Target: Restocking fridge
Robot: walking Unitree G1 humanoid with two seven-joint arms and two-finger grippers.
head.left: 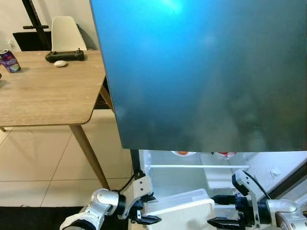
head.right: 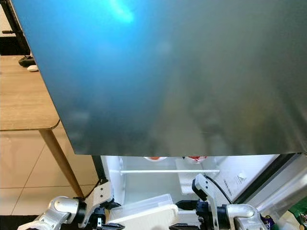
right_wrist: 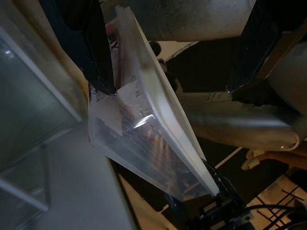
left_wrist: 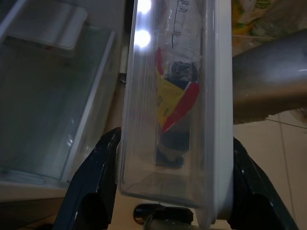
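Observation:
A clear plastic container (head.left: pixel 180 211) with a white lid, holding packets printed in red and yellow (left_wrist: pixel 175 100), hangs low in front of the open fridge compartment (head.left: pixel 192 177). My left gripper (head.left: pixel 145 209) is shut on one end of it, a black finger (left_wrist: pixel 91 182) pressed on each side. At the other end my right gripper (head.left: pixel 221 211) is open. One of its fingers (right_wrist: pixel 98 57) rests against the container (right_wrist: pixel 144 134) and the other stands well apart.
The grey-blue fridge front (head.left: pixel 206 72) looms above the arms. Inside are a white rail (head.left: pixel 196 166) and red-topped items (head.left: pixel 225 154) behind it. A wooden table (head.left: pixel 43 96) on the left carries a can (head.left: pixel 9 61) and a controller (head.left: pixel 64 55). Its leg (head.left: pixel 88 153) stands near my left arm.

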